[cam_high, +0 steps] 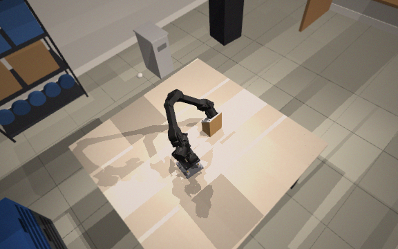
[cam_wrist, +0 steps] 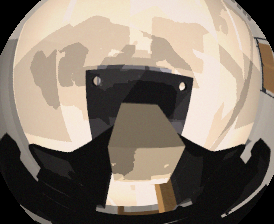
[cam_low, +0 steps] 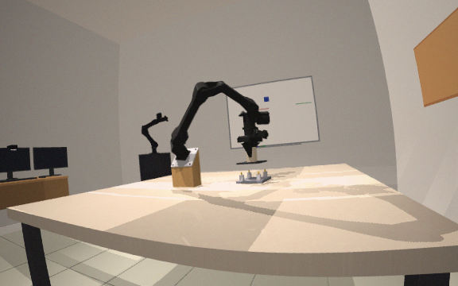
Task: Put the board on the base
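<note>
The flat black board (cam_low: 242, 163) (cam_wrist: 102, 110) hangs roughly level above the grey base, with a visible gap below it. Its pale square handle (cam_low: 254, 154) (cam_wrist: 145, 125) points up. My gripper (cam_low: 251, 153) is shut on the handle. The grey base (cam_low: 253, 181) (cam_high: 195, 172) stands on the table, its posts and gold pins upright below the board. In the wrist view two corner holes show at the board's far side, with a thin grey strip of the base beyond that edge. The other two holes are hidden. In the top view the arm covers much of the base and board.
The arm's wooden mounting block (cam_high: 213, 126) (cam_low: 186, 176) stands on the table (cam_high: 271, 149) (cam_low: 141, 214), beside the base. A shelf rack, a grey bin (cam_high: 157, 48) and a black pillar stand on the floor away from the table.
</note>
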You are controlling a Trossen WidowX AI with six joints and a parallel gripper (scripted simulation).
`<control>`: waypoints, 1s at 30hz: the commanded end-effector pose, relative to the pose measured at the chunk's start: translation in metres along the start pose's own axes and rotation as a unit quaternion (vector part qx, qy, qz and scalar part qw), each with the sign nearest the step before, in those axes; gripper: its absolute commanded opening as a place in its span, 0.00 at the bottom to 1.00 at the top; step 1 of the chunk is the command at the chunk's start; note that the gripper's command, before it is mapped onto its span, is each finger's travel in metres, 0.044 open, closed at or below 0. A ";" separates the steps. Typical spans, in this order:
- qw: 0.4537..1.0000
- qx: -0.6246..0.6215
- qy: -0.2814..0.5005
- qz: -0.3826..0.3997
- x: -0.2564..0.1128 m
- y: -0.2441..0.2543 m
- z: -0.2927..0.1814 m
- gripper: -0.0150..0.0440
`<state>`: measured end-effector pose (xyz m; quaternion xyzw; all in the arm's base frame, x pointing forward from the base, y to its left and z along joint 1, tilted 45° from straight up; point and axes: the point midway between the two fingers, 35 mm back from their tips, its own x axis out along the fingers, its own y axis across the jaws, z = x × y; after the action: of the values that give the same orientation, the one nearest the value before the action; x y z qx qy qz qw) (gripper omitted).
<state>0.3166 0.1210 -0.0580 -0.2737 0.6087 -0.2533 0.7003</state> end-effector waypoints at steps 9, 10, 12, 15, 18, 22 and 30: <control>1.000 -0.005 -0.002 0.001 0.008 0.007 -0.001 0.25; 1.000 -0.006 -0.002 0.001 0.009 0.007 -0.001 0.25; 1.000 -0.007 -0.002 0.001 0.010 0.007 -0.002 0.25; 1.000 -0.007 -0.002 0.000 0.012 0.007 -0.002 0.25; 1.000 -0.007 -0.002 0.000 0.013 0.006 -0.002 0.25; 1.000 -0.006 -0.002 0.000 0.017 0.005 -0.002 0.25; 1.000 -0.005 -0.002 0.000 0.023 0.004 -0.002 0.25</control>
<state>0.3200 0.1115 -0.0749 -0.2712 0.6079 -0.2501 0.7031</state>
